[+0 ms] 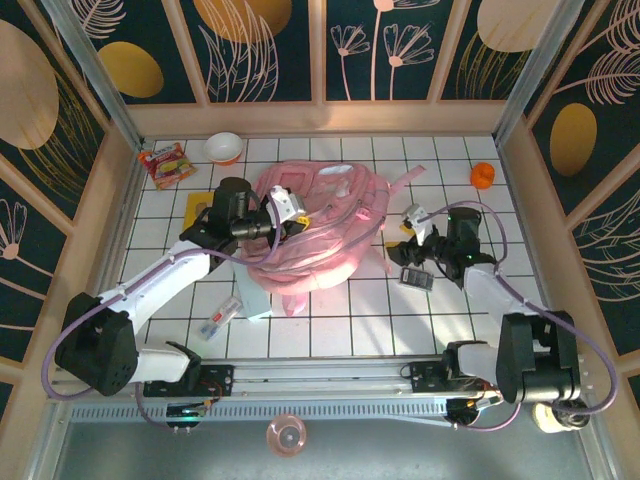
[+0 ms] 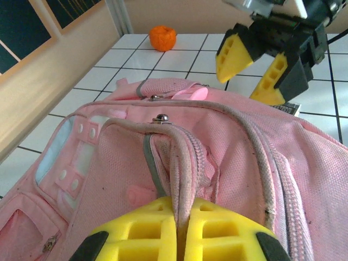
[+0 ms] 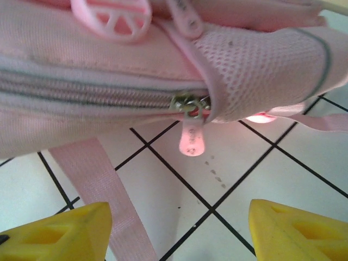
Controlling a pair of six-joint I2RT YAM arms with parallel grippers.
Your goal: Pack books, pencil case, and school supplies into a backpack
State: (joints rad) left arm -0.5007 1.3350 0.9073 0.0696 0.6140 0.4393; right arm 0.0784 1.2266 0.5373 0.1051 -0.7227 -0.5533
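The pink backpack (image 1: 325,235) lies in the middle of the tiled table. My left gripper (image 1: 287,213) is over its left part, and in the left wrist view the gripper (image 2: 182,209) is shut on the zipped edge of the backpack's front pocket. My right gripper (image 1: 398,243) is at the bag's right edge and stands open (image 3: 179,228), just short of a pink zipper pull (image 3: 191,136). A yellow book (image 1: 196,208) peeks out under the left arm. The mint pencil case (image 1: 258,298) lies partly under the bag's front. A clear packet (image 1: 220,318) and a dark calculator (image 1: 417,277) rest on the tiles.
A snack packet (image 1: 165,163) and a small bowl (image 1: 224,147) sit at the back left. An orange object (image 1: 483,176) is at the back right. A pink strap (image 3: 92,179) trails across the tiles under the right gripper. Wooden walls close in the table.
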